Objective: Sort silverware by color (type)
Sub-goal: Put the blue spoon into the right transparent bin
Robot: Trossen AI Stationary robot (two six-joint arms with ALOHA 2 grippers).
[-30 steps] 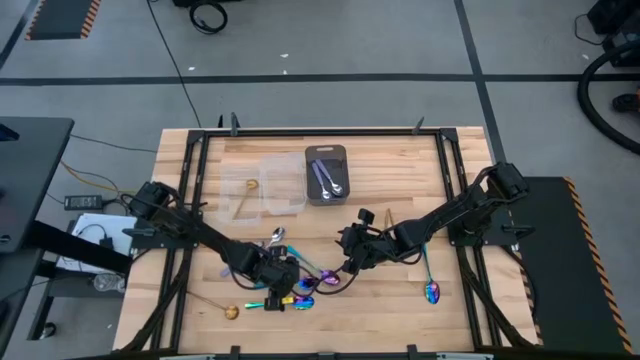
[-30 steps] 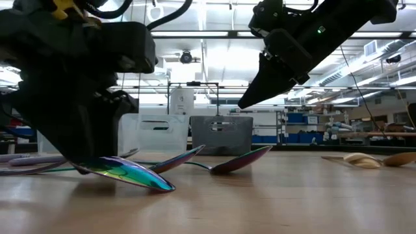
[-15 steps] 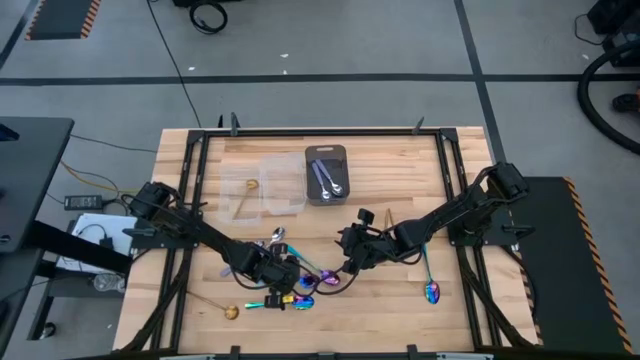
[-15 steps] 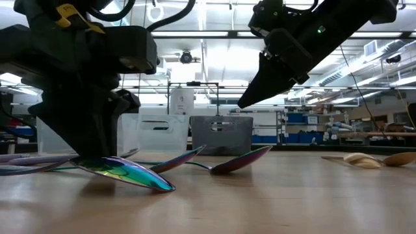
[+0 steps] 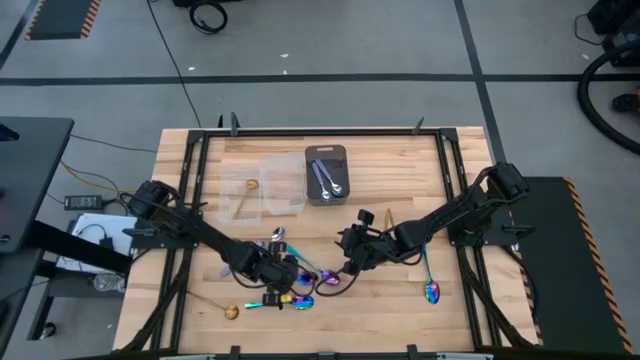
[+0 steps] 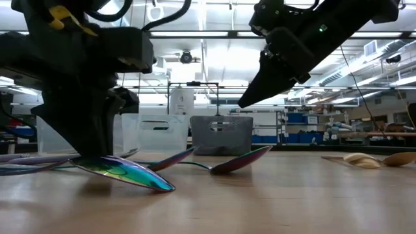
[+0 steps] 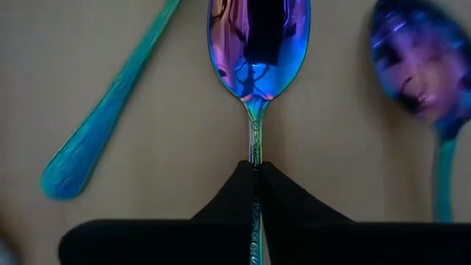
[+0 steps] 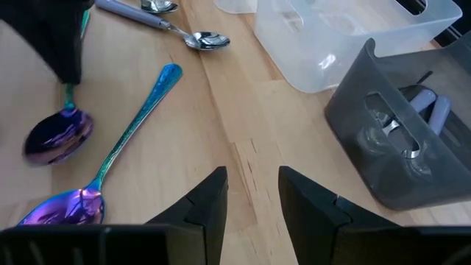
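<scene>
Several rainbow spoons point(image 5: 300, 290) lie in a loose cluster near the table's front middle. My left gripper point(image 5: 283, 283) points down over them, shut on the handle of one rainbow spoon point(image 7: 257, 44), whose bowl point(image 6: 130, 174) rests on the wood. Another rainbow handle point(image 7: 103, 110) and a second bowl point(image 7: 419, 66) lie on either side of it. My right gripper point(image 8: 254, 199) hovers open just right of the cluster, above the table point(image 5: 350, 255), touching nothing. Silver spoons point(image 5: 275, 238) lie behind the cluster. My left gripper pinches the rainbow spoon's thin handle point(image 7: 255, 165) between its two fingertips, a short way back from the bowl. The fingers come from above, slanting down, and lie across the handle. The spoon stays low, its bowl's tip on the table.
A dark gray tray point(image 5: 326, 173) with silver spoons stands at the far middle, clear containers point(image 5: 270, 190) to its left. A gold spoon point(image 5: 230, 312) lies near the front left. One rainbow spoon point(image 5: 430, 290) lies alone at the front right, another spoon point(image 5: 365, 215) behind my right gripper.
My left gripper has shut on the rainbow spoon's handle; the spoon lies where it was. My right gripper has kept still.
</scene>
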